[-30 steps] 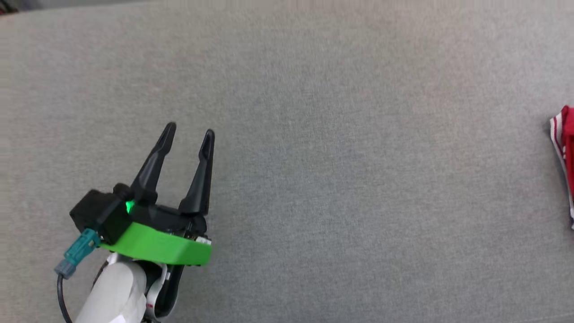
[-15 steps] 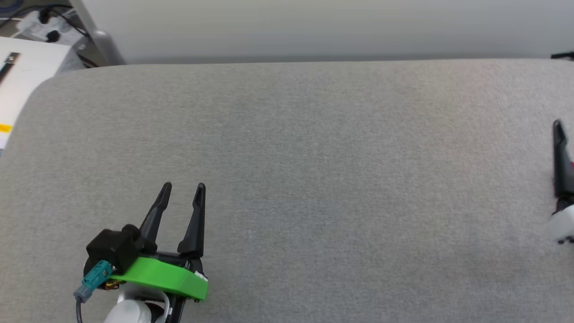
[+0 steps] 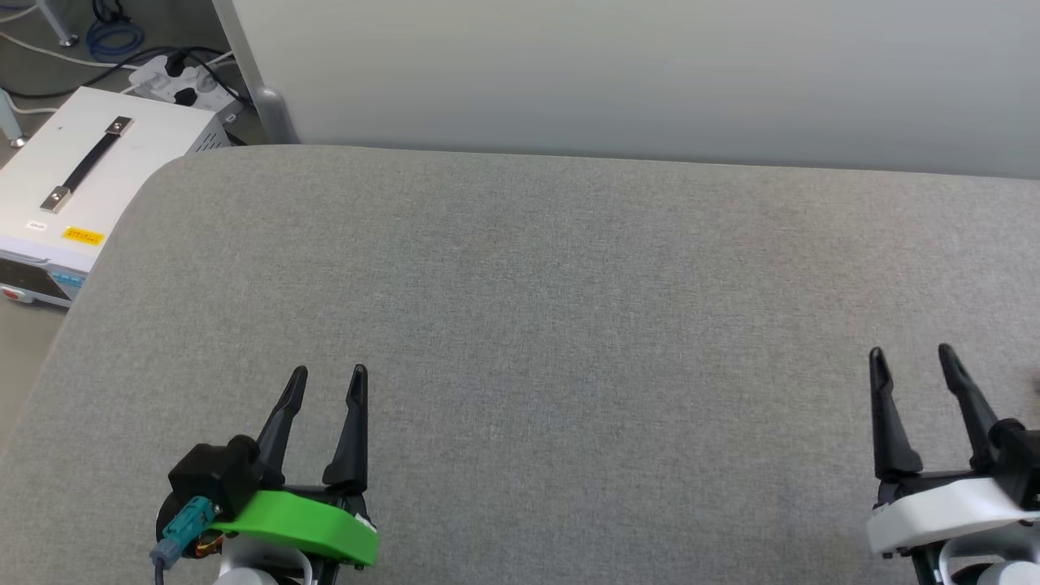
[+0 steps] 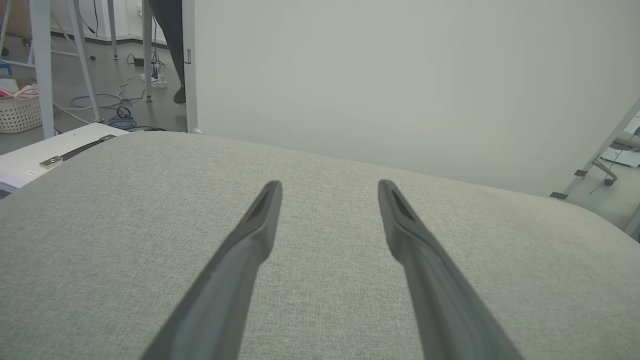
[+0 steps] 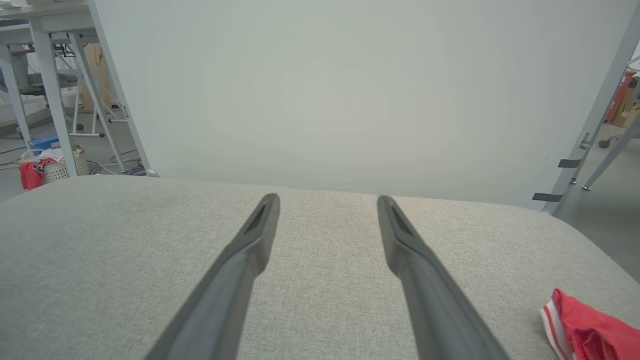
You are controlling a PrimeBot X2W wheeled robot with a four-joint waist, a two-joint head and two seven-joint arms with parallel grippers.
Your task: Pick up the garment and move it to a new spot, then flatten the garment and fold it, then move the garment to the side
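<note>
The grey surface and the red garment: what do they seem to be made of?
The surface: woven fabric, matte, by its fine heathered weave, perhaps padded, given rounded edges. The garment: soft cloth, maybe jersey; it lies crumpled, with striped trim.

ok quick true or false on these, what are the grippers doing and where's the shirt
1. The left gripper and the right gripper are both open. True.
2. The left gripper is holding the garment. False: it holds nothing; the garment lies on the grey surface.
3. The garment sits between the right gripper's fingers. False: in the right wrist view it lies off to their right, apart from them.
4. A white box with a black handle stands beside the grey surface's far left corner. True.
</note>
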